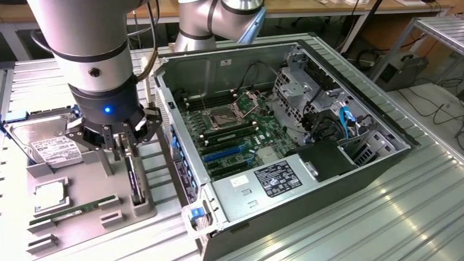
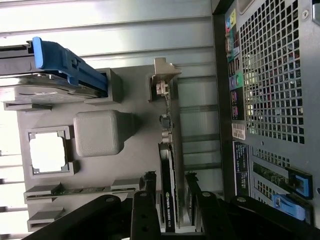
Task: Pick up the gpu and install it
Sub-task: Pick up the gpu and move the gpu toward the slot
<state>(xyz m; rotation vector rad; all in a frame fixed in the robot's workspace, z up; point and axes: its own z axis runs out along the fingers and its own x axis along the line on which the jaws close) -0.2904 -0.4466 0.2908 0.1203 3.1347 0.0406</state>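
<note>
Edgewise, the gpu (image 1: 133,178) is held in a slot of the grey moulded tray (image 1: 81,185) — shared with a hard drive (image 1: 51,144), a processor (image 1: 49,196) and a green memory stick (image 1: 73,211). Its thin black length is laid parallel to the computer case (image 1: 326,212), straddled by the spread fingers (image 2: 145,200) of the gripper (image 1: 123,154).

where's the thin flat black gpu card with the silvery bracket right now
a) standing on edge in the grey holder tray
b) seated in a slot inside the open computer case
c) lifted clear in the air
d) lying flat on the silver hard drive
a: the thin black gpu card stands on edge in a slot of the grey moulded holder tray, with the open gripper straddling it, one finger on each side.
</note>
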